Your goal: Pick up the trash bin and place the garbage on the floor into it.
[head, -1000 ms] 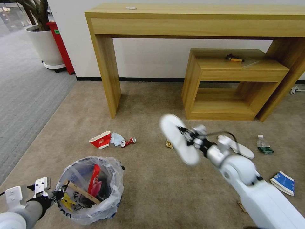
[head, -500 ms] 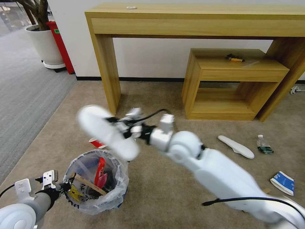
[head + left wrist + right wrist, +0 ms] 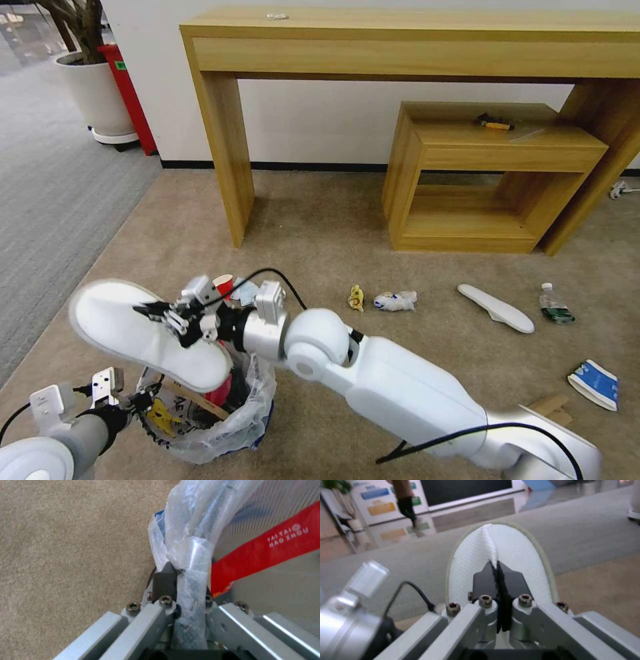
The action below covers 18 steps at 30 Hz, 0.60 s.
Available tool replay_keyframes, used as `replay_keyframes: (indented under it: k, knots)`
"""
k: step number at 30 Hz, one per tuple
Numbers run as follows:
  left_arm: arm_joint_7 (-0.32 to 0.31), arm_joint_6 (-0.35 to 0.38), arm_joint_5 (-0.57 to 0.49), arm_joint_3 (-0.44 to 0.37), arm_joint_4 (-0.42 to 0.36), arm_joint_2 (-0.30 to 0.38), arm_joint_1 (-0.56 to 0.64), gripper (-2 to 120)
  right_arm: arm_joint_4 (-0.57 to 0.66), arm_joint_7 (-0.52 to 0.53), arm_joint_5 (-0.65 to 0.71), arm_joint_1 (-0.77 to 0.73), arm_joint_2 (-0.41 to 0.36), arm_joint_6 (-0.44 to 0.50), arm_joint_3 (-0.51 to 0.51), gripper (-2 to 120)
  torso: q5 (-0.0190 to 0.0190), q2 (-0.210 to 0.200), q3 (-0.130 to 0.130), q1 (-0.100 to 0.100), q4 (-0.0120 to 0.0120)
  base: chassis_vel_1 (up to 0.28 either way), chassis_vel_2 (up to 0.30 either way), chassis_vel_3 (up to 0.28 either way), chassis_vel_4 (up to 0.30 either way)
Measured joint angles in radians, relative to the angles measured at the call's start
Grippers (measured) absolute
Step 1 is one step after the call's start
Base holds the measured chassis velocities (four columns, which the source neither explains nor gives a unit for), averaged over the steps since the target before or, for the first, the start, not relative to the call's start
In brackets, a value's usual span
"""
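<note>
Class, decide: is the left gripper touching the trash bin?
Touching. The left wrist view shows the left gripper with jaws closed on the bag-covered rim of the trash bin.

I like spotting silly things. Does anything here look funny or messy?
Yes. A white slipper hangs in the air over the bin, pinched shut in the right tool. The left tool grips the bin's rim. Its twin slipper, a bottle and a packet lie scattered on the floor.
</note>
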Motion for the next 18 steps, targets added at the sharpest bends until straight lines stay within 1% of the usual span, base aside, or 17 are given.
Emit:
replay_keyframes:
  k: [1,4,5,7,8,9,12,13,14,16,17,18]
  knots:
    - [0.0,0.0,0.0,0.0,0.0,0.0,0.0,0,0.0,0.0,0.0,0.0,0.0,0.0,0.0,0,0.0,0.0,0.0,0.0,0.0,0.0,0.0,0.0,0.0]
    - [0.001,0.0,0.0,0.0,-0.001,0.002,0.001,0,0.02,0.018,-0.018,-0.026,-0.029,0.0,0.014,13,0.0001,0.0,0.0,0.0,0.0001,0.0,0.0,0.0,0.0]
    - [0.001,0.0,0.0,0.0,-0.001,0.002,0.001,0,0.02,0.018,-0.018,-0.026,-0.029,0.0,0.014,13,0.0001,0.0,0.0,0.0,0.0001,0.0,0.0,0.0,0.0]
    - [0.001,0.0,0.0,0.0,-0.003,0.003,0.0,0,0.03,0.022,-0.023,-0.04,-0.043,0.0,0.02,18,0.0001,0.0,0.0,0.0,0.0001,0.0,0.0,0.0,0.0]
    - [0.001,0.0,0.0,0.0,-0.004,0.004,-0.001,0,0.04,0.027,-0.026,-0.053,-0.058,0.002,0.026,26,0.0001,0.0,0.0,0.0,0.0001,0.0,0.0,0.0,0.0]
    - [0.001,0.0,0.0,0.0,-0.004,0.004,-0.001,0,0.04,0.027,-0.026,-0.053,-0.058,0.002,0.026,26,0.0001,0.0,0.0,0.0,0.0001,0.0,0.0,0.0,0.0]
    - [0.001,0.0,0.001,0.001,-0.004,0.007,-0.004,0,0.066,0.044,-0.024,-0.084,-0.095,0.002,0.048,41,0.0002,0.0,0.0,0.0,0.0,0.0,0.0,0.0,0.0]
    - [0.001,0.0,0.001,0.001,-0.004,0.007,-0.004,0,0.066,0.044,-0.024,-0.084,-0.095,0.002,0.048,41,0.0002,0.0,0.0,0.0,0.0,0.0,0.0,0.0,0.0]
    - [0.001,0.0,0.003,0.002,-0.004,0.007,-0.004,0,0.075,0.055,-0.021,-0.091,-0.103,0.001,0.059,46,0.0001,0.0,0.0,0.0,0.0001,0.0,0.0,0.0,0.0]
    - [0.001,0.0,0.006,0.001,-0.004,0.006,-0.004,0,0.09,0.08,-0.022,-0.11,-0.118,-0.007,0.101,57,0.0002,0.0,0.0,0.0,0.0003,0.0,0.0,0.0,0.0]
    - [0.001,0.0,0.006,0.001,-0.004,0.006,-0.004,0,0.09,0.08,-0.022,-0.11,-0.118,-0.007,0.101,57,0.0002,0.0,0.0,0.0,0.0003,0.0,0.0,0.0,0.0]
    - [0.003,0.0,0.008,-0.001,-0.004,0.005,-0.002,0,0.099,0.094,-0.024,-0.125,-0.131,-0.016,0.134,61,0.0001,0.0,0.0,0.0,0.0003,0.0,0.0,0.0,0.0]
